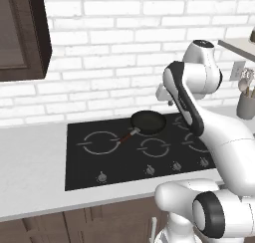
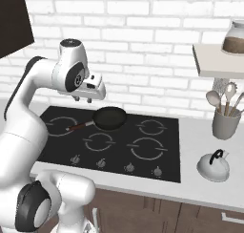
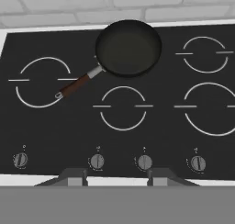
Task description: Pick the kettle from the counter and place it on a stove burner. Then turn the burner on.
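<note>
White brick wall behind black glass stove [image 2: 57, 153]. Kettle [image 2: 213, 166] sat on tabletop [image 2: 200, 186] right of stove, well apart from claw [image 2: 83, 100]. Claw hovered over cooktop, fingers apart, empty. Kettle likely rigid, smooth, light; dark top handle looked best hold.

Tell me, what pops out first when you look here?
The black pan with its reddish handle, sitting at the back middle of the stove. Next, the big white arm, its end effector hovering above the stove's left side. The little kettle waits on the counter, right of the stove.
</note>
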Tool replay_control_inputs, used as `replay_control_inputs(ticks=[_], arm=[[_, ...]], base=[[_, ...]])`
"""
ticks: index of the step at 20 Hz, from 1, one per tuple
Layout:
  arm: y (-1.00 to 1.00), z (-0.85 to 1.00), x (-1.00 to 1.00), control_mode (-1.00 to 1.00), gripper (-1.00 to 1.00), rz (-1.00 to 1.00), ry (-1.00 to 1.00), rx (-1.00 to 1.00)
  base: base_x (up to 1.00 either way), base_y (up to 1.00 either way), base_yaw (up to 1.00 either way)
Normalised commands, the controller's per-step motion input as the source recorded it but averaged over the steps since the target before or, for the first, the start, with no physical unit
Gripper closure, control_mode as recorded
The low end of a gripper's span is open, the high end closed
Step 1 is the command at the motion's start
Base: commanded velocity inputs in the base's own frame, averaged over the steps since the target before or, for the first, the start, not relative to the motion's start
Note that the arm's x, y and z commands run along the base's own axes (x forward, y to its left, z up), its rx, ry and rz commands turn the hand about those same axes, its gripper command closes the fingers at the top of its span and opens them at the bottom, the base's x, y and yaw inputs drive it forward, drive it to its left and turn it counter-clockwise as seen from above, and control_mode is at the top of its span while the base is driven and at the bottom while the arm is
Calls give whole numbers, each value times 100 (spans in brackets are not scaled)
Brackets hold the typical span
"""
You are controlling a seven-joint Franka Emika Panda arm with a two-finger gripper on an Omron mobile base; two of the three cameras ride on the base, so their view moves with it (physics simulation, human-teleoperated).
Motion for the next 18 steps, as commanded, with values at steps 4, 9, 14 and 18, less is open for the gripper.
replay_control_inputs(ticks=[4,9,14,18], arm=[[0,0,-12,-100,-100,0,0,0],[-17,-1,-28,-100,-100,0,-1,0],[-38,-8,-39,-100,-100,-1,-3,0],[-46,-16,-35,-100,-100,-3,0,0]], base=[[0,0,0],[0,0,0],[0,0,0],[0,0,0]])
